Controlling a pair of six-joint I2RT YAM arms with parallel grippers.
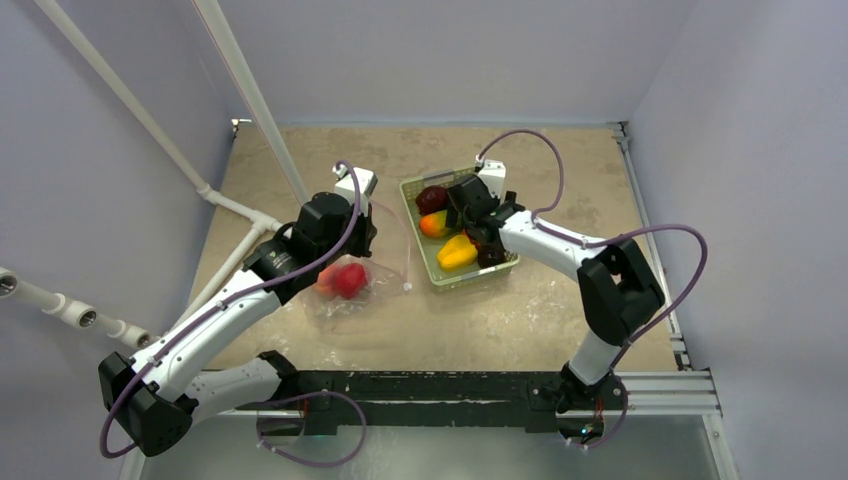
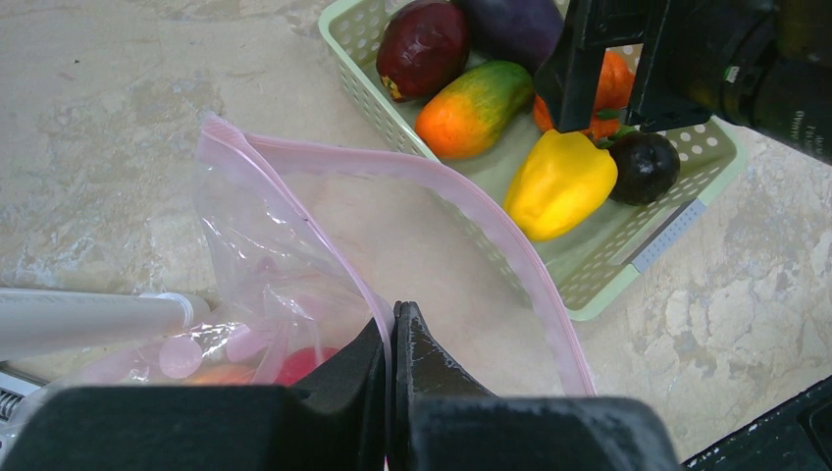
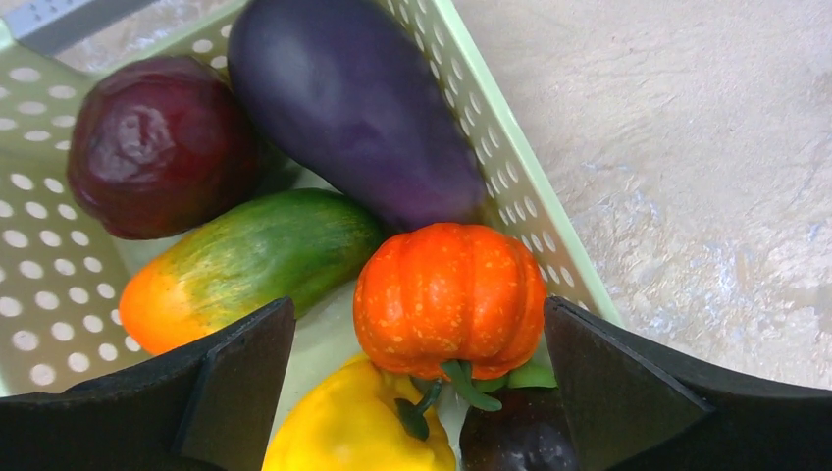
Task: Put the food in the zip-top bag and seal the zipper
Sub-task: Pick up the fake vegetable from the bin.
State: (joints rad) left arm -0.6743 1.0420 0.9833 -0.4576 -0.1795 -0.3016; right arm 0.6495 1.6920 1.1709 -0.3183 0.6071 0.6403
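Observation:
The zip-top bag (image 1: 345, 290) lies left of the basket with a red apple (image 1: 349, 280) and a peach-coloured fruit inside. My left gripper (image 2: 395, 316) is shut on the bag's pink zipper strip (image 2: 461, 191), holding the mouth open and raised. My right gripper (image 3: 417, 306) is open inside the pale green basket (image 3: 510, 167), its fingers on either side of the orange pumpkin (image 3: 449, 299), not touching it. Around it lie the purple eggplant (image 3: 348, 98), a dark red fruit (image 3: 152, 147), an orange-green fruit (image 3: 245, 260), the yellow pepper (image 3: 343, 427) and the dark plum (image 3: 520, 442).
The basket (image 1: 412, 190) stands mid-table right of the bag. White pipes (image 1: 230, 205) and a slanted frame bar (image 1: 250, 90) run along the left. A black rail (image 1: 450, 385) marks the table's near edge. A white pipe (image 2: 88, 319) shows beside the bag.

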